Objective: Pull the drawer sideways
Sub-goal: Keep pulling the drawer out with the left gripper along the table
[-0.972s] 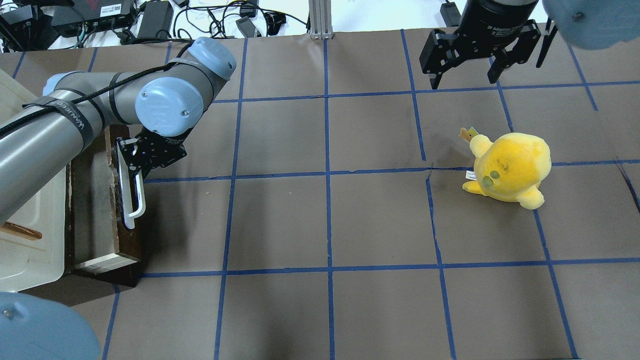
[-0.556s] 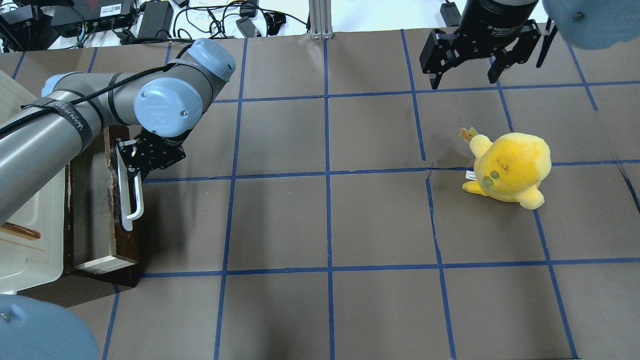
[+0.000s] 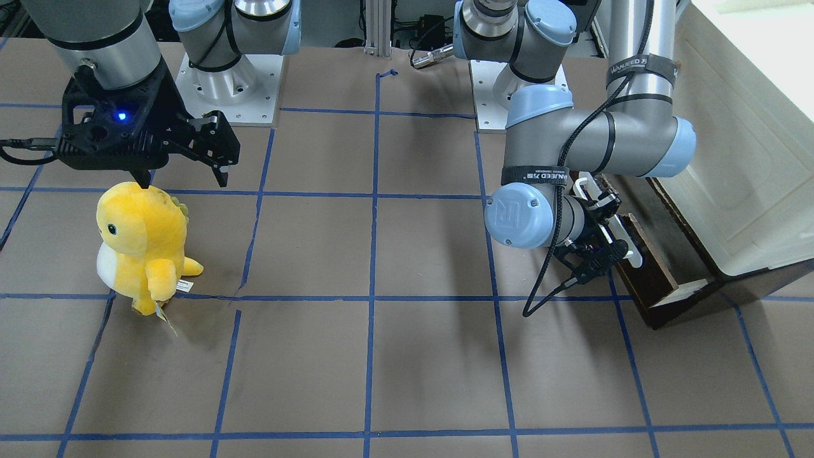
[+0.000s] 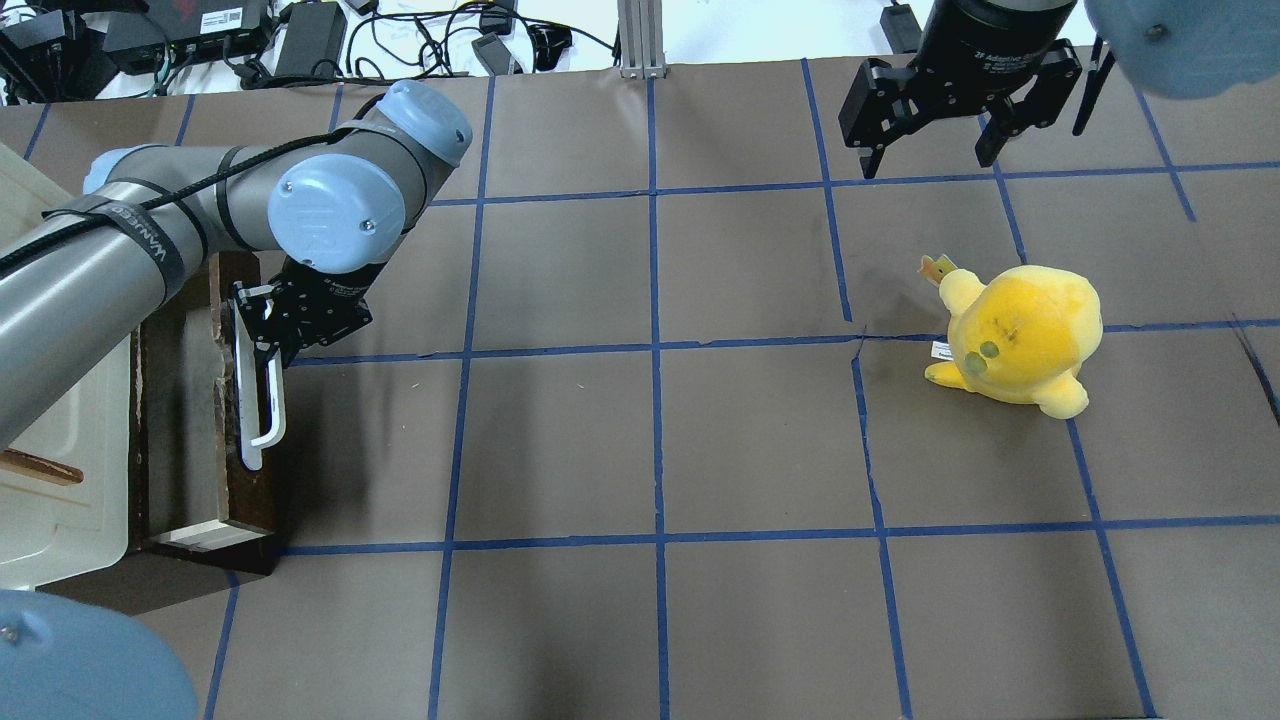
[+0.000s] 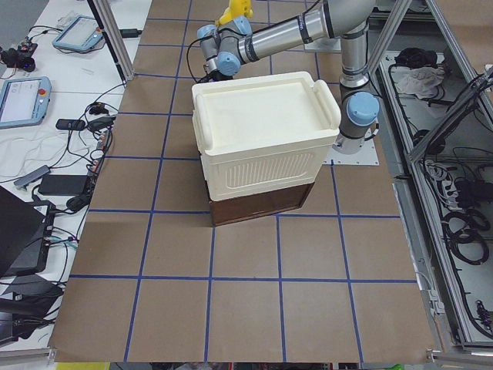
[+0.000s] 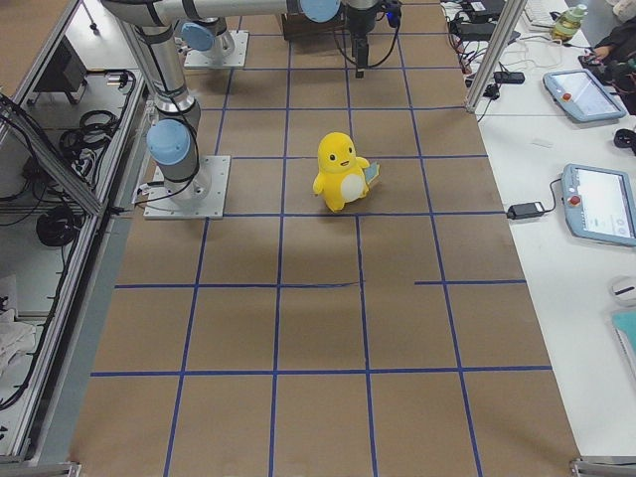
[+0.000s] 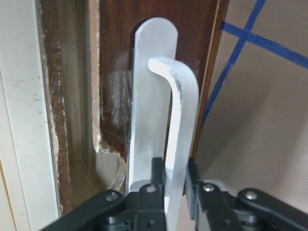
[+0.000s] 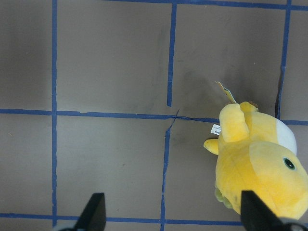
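The dark brown drawer point(image 4: 255, 490) sits partly open under a cream-white box at the table's left side, with a strip of its pale interior point(image 4: 195, 400) showing. Its long white bar handle point(image 4: 262, 415) runs along the front. My left gripper point(image 4: 262, 345) is shut on the far end of that handle. The left wrist view shows the fingers point(image 7: 156, 173) pinching the curved bar point(image 7: 179, 120). The front-facing view shows the gripper point(image 3: 601, 219) at the drawer point(image 3: 648, 280). My right gripper point(image 4: 927, 160) hangs open and empty at the far right, above the table.
The cream-white plastic box point(image 4: 60, 500) stands over the drawer's brown case point(image 5: 258, 204). A yellow plush toy point(image 4: 1020, 335) stands on the right half of the table, close under the right gripper point(image 3: 184, 178). Cables and power bricks point(image 4: 310, 35) lie past the far edge.
My left gripper and the handle have moved slightly left, toward the cream box. The visible strip of drawer interior has narrowed. The right arm and plush have not moved.
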### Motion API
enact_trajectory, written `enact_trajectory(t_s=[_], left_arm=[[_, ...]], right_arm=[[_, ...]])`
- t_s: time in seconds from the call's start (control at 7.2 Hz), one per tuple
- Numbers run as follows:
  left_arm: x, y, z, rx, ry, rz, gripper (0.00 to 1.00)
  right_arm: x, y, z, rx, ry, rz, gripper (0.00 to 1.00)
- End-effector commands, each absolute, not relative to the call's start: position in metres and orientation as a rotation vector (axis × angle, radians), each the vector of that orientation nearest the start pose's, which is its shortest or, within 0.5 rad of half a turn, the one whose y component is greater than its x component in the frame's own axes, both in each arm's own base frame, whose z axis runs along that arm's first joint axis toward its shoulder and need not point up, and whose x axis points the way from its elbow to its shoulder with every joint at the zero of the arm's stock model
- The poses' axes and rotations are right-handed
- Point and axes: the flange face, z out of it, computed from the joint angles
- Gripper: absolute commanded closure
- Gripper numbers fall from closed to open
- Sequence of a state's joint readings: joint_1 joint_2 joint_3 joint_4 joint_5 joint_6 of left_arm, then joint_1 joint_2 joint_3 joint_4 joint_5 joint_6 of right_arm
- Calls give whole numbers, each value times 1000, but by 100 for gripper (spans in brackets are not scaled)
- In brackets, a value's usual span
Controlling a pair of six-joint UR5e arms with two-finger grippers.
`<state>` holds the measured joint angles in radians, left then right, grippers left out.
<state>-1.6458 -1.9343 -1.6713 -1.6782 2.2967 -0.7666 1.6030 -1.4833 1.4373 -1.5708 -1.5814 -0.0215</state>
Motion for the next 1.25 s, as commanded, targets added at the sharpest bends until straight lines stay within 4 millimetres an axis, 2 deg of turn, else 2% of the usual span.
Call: enact_trajectory(t_s=[0.0,0.56,1.11], left_arm=[[-108,-539,267,-526,2200,259,100],[-106,-546,262,-511,2197,256,100],[-107,-543,261,-522,2199,266,100]], right_arm=[[149,-529,509,-84,3149,-73,0],[149,-529,509,-84,3149,-73,0],[149,-529,509,-84,3149,-73,0]])
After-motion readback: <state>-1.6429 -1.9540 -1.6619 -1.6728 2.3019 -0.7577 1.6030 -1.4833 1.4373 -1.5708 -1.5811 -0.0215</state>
